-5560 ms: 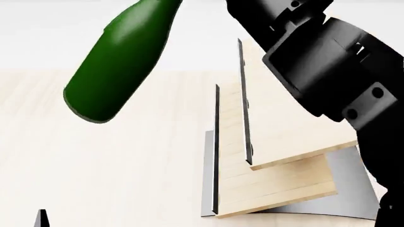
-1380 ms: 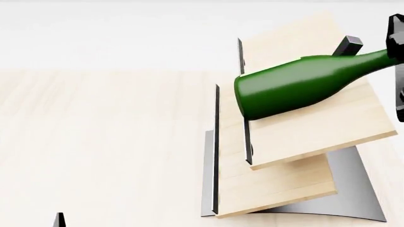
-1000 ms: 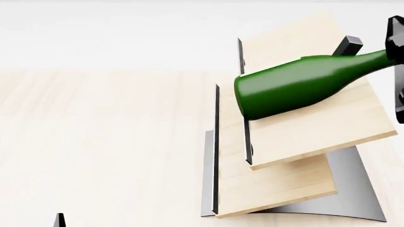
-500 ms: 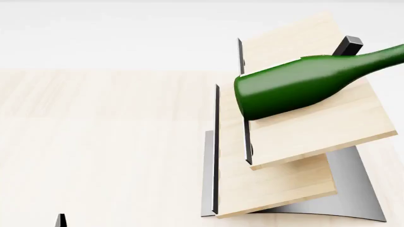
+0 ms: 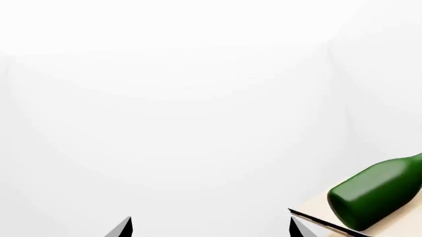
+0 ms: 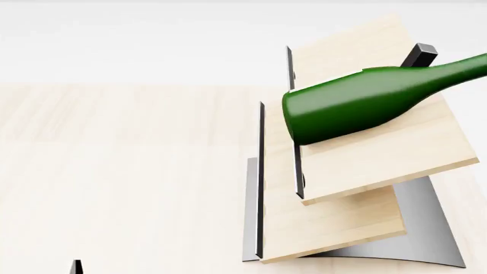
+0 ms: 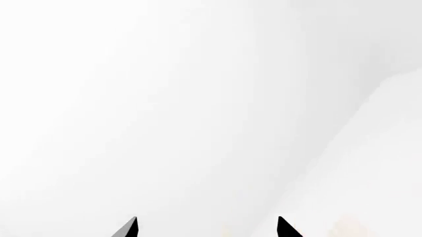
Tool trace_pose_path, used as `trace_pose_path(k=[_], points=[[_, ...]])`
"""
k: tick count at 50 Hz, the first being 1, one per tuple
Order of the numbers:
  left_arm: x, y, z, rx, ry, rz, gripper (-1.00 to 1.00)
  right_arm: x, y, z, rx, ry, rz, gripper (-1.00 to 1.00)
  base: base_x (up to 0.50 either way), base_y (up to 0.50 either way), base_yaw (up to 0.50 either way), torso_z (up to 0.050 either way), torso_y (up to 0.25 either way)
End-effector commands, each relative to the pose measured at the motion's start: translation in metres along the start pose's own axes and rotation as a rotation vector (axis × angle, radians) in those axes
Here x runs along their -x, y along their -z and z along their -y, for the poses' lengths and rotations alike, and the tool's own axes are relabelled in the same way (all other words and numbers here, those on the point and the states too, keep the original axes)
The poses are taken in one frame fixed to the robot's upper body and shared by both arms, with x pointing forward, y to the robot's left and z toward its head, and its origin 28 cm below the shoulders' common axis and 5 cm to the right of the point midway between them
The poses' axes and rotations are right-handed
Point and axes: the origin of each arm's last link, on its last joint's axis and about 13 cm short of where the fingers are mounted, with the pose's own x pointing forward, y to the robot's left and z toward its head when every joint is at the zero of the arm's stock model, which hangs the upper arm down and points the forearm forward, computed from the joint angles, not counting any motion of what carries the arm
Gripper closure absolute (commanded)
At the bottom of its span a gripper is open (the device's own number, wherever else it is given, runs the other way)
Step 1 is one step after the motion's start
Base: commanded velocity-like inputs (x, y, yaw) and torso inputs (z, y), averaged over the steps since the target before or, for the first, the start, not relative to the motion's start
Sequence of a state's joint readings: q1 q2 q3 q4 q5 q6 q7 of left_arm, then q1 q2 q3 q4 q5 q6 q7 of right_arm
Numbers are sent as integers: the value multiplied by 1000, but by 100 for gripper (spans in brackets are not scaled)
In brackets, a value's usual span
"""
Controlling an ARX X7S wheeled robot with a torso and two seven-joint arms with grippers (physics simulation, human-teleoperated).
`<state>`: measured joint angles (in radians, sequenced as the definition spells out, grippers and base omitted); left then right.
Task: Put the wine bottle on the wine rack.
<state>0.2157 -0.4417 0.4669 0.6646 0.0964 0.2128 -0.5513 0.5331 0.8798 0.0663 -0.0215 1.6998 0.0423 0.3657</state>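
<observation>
The wine bottle [image 6: 357, 103] lies on its side across the upper board of the wine rack [image 6: 380, 154], its round base toward the left against the thin dark strip on that board's edge, its neck pointing right and slightly up, running out of the head view at the right edge. The neck passes just in front of the small black block [image 6: 420, 55] at the board's far side. No gripper touches the bottle. The lower board sits beneath and nearer the camera, with its own dark strip, on the curved grey base [image 6: 426, 228], which rests on the pale wood table [image 6: 122, 171].

The left gripper [image 5: 211, 228] shows only two dark fingertips at the edge of its wrist view, spread well apart with nothing between them; the bottle's green base and a corner of the board show off to one side, apart from it. One tip also pokes into the bottom of the head view. The right gripper [image 7: 207, 227] likewise shows two tips set wide apart, holding nothing, facing a blank white background
</observation>
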Motion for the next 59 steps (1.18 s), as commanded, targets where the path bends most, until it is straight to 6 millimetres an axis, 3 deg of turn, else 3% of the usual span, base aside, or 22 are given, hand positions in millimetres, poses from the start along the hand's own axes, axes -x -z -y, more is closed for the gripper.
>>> trace_pose_path(k=[1,22,47,59], points=[[0,0,0,2,2,2,-100,20,-7,-23,256,-88,194,-100,0,0,0,0,0],[1,-1,0,1,1,5,-100,70,-37,-61,454,-218,562,-100,0,0,0,0,0],[2,-1,1,2,3,7,-100,161,-74,-96,389,-425,776,-100,0,0,0,0,0],[4,-2,1,2,3,12,-100,184,-80,-101,361,-493,829,-100,0,0,0,0,0]])
